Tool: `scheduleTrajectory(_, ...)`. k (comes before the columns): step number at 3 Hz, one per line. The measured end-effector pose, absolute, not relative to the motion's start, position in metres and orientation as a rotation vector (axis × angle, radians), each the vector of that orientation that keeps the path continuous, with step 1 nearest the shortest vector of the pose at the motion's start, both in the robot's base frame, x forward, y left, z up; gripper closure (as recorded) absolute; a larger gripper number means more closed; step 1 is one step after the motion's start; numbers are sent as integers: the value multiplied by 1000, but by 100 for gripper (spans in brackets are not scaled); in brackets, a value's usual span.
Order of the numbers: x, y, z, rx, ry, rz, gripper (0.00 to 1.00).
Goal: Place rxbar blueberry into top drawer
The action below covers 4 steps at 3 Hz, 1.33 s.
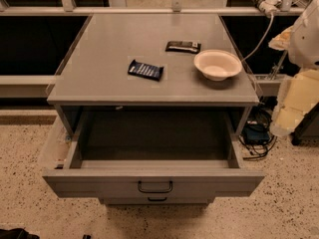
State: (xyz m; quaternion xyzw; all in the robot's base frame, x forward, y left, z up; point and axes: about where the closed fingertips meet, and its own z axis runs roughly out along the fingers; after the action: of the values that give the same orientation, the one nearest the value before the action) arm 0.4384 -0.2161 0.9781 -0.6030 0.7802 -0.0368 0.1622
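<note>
On the cabinet top, bar not yet picked up; drawer stands ready.
The rxbar blueberry (pixel 145 69) lies flat on the grey cabinet top (pixel 99 78), left of the white bowl (pixel 218 64) and nearer the front edge than the black-brown bar (pixel 183 46). The top drawer (pixel 149 179) is pulled out, its dark interior exposed, so opening looks done. The gripper (pixel 294 101) hangs at the right edge of view, off the cabinet's side and well apart from the bar; how far open it is, cannot tell, and the bar is plainly not in it. Judged left: reach, grasp, carry forward, release into drawer.
</note>
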Motion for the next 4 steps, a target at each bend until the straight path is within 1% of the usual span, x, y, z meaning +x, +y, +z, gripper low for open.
scheduleTrajectory(2,449,-210,980,-1733,2198,-85,0)
scheduleTrajectory(4,512,-160,962,-1807,2124,76,0)
